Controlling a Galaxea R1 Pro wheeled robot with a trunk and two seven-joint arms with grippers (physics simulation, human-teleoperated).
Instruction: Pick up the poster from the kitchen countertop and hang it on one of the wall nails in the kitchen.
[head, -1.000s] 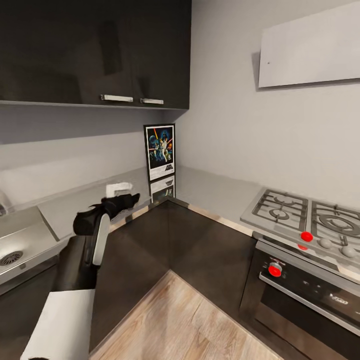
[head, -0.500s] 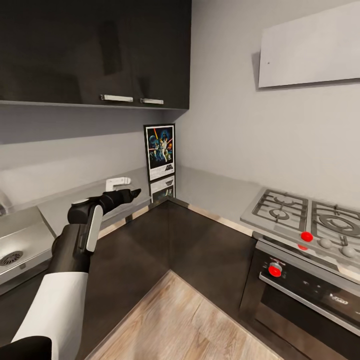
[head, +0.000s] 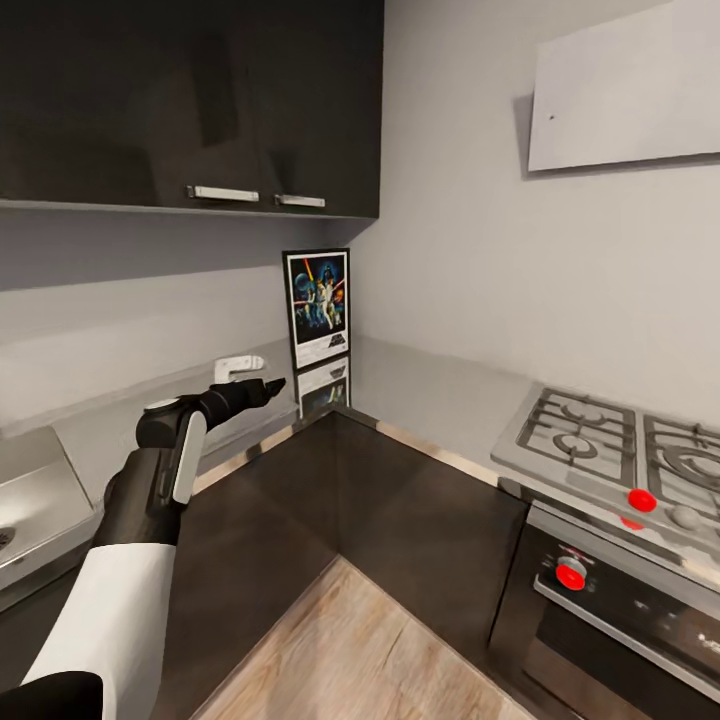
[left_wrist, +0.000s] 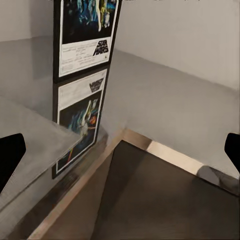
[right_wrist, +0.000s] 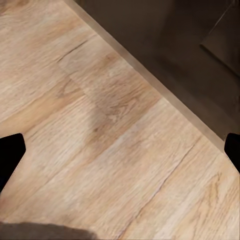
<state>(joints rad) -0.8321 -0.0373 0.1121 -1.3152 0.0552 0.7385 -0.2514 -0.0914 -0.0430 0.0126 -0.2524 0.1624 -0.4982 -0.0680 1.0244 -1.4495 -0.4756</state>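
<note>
The poster (head: 318, 308) stands upright in the counter's inner corner, leaning on the wall, black-framed with blue-black artwork. The glossy kitchen countertop (head: 430, 392) mirrors it just below. My left gripper (head: 268, 385) is stretched out over the counter, a short way in front of and lower-left of the poster, not touching it. In the left wrist view the poster (left_wrist: 87, 35) and its reflection lie ahead, and the left gripper (left_wrist: 120, 155) is open and holds nothing. My right gripper (right_wrist: 120, 152) is open above the wooden floor.
Dark wall cabinets (head: 190, 100) hang above the poster. A steel sink (head: 30, 500) is at the left, a gas hob (head: 620, 450) and an oven with red knobs (head: 571, 573) at the right. A pale panel (head: 625, 95) with a small dark dot sits high on the right wall.
My left arm rose and stretched towards the poster, then held still. The whole view has shifted closer to the corner, so sink and hob slide outwards.
</note>
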